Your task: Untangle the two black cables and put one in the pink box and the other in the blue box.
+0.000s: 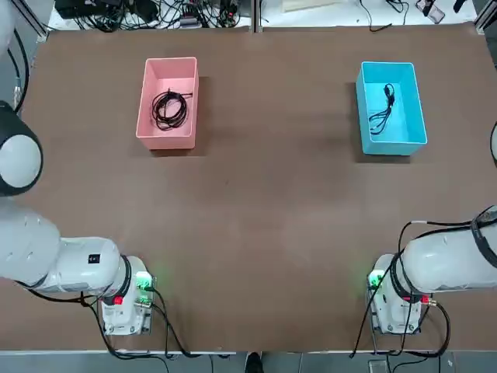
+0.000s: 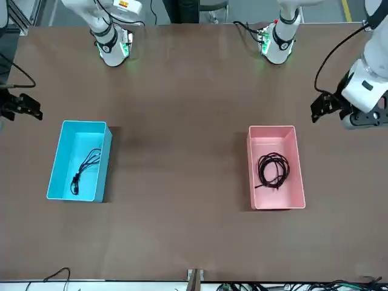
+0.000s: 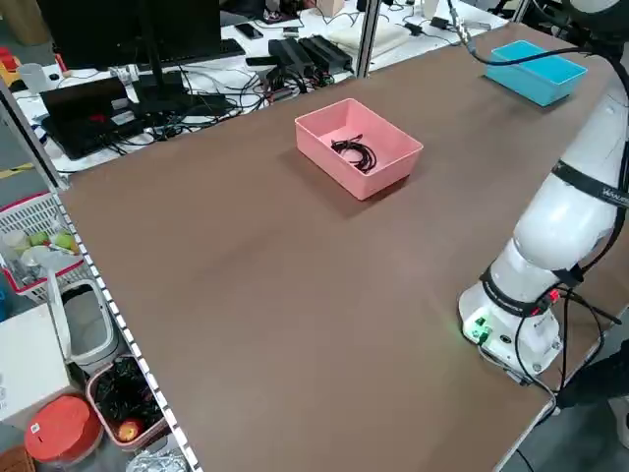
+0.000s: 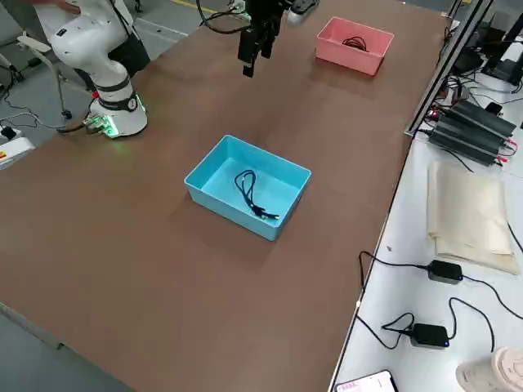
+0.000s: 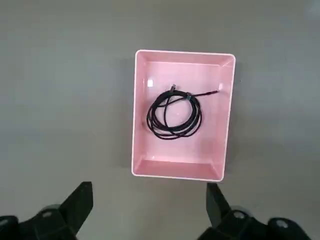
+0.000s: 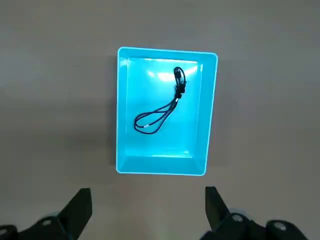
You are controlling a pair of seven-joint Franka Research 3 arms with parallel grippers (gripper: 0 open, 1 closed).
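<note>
Looks like the sorting's done: looped cable (image 5: 175,115) in the pink box (image 5: 177,170), shorter one (image 6: 167,107) bundled in the blue box (image 6: 160,167), probably kept apart so they don't retangle. Both arms' fingers, left (image 5: 150,202) and right (image 6: 149,205), are wide open, gripping nothing, over the tabletop (image 1: 272,194) near their boxes. Walls surround each cable, with bare tabletop between boxes for backing away.
</note>
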